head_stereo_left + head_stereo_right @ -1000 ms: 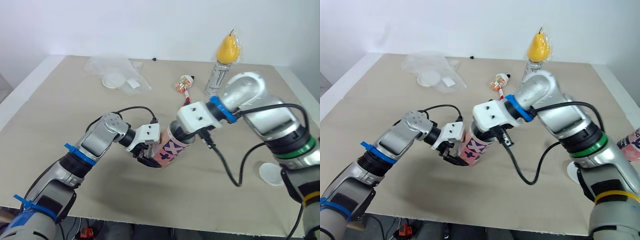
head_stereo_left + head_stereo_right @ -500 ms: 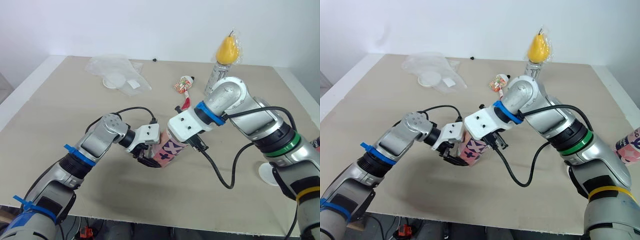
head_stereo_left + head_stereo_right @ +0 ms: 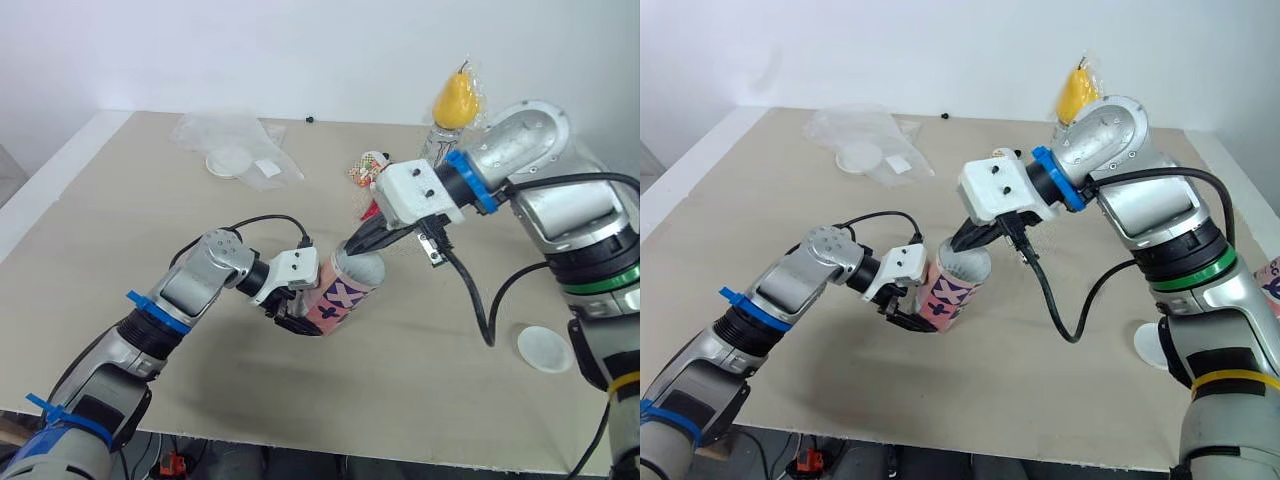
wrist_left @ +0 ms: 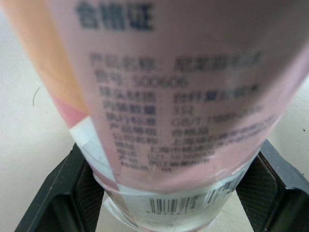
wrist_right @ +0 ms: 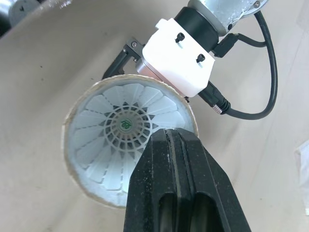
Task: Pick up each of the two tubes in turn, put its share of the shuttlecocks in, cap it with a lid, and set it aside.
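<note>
1. Right arm's pulled back off the tube mouth since half a second ago. In the left eye view your right gripper (image 3: 352, 244) is just above the tilted pink tube (image 3: 340, 296), fingers pinched together, empty. A lid (image 3: 545, 348) lies well apart.
2. Left wrist view: your left gripper (image 4: 169, 212) is clamped on the tube's base.
3. Right wrist view: a shuttlecock (image 5: 120, 128) sits inside the tube, so that one looks seated.

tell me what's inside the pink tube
A white shuttlecock, skirt facing out, fills the tube mouth. Anything beneath it is hidden; the right end effector covers part.
</note>
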`<act>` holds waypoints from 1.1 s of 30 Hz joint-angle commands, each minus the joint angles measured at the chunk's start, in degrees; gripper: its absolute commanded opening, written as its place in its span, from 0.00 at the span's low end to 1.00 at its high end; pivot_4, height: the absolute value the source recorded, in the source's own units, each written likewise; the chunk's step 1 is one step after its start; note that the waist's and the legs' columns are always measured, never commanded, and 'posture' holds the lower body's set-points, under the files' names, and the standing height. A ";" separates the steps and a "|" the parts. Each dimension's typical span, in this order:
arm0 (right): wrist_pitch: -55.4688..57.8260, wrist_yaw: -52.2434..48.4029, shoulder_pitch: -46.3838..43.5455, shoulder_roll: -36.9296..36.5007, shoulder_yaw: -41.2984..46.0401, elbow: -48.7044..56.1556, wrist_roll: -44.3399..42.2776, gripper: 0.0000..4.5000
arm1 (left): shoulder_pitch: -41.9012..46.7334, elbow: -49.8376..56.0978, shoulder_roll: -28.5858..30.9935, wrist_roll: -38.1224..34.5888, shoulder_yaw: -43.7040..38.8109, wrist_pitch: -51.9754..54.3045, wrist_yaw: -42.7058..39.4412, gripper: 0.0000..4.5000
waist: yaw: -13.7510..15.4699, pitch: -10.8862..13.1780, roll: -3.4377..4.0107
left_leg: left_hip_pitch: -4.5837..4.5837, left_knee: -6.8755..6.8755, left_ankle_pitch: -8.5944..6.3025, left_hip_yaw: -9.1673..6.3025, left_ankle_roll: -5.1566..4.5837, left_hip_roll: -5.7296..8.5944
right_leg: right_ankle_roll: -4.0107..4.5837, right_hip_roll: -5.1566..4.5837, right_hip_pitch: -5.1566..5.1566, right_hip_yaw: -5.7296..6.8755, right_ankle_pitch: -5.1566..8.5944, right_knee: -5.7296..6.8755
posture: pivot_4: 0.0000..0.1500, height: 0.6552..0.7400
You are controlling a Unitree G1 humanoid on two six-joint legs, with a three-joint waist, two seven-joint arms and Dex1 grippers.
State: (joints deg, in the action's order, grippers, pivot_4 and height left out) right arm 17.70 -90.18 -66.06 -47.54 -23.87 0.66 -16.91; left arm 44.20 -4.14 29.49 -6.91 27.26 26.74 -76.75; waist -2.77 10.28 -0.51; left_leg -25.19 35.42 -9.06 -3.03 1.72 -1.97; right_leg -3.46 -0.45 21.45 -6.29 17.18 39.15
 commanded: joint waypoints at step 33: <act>19.13 50.84 67.81 15.18 50.44 30.23 -20.77 0.01 | -16.85 -9.17 -16.19 -1.16 -6.12 -25.81 14.91 0.76 | 0.86 -0.05 -0.02 | -0.01 0.08 0.22 -0.09 -0.05 0.38 | -0.61 -0.35 -0.21 0.09 0.07 -0.07 | 1.00 1.00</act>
State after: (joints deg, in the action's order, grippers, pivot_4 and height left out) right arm 38.51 -39.56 1.70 -31.31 25.20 30.42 -37.73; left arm 27.22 -13.08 13.11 -8.89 20.09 1.25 -61.30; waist -1.91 10.23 -0.53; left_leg -25.20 35.50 -8.82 -3.11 1.67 -1.60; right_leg -4.07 -0.79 21.23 -6.21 17.22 39.08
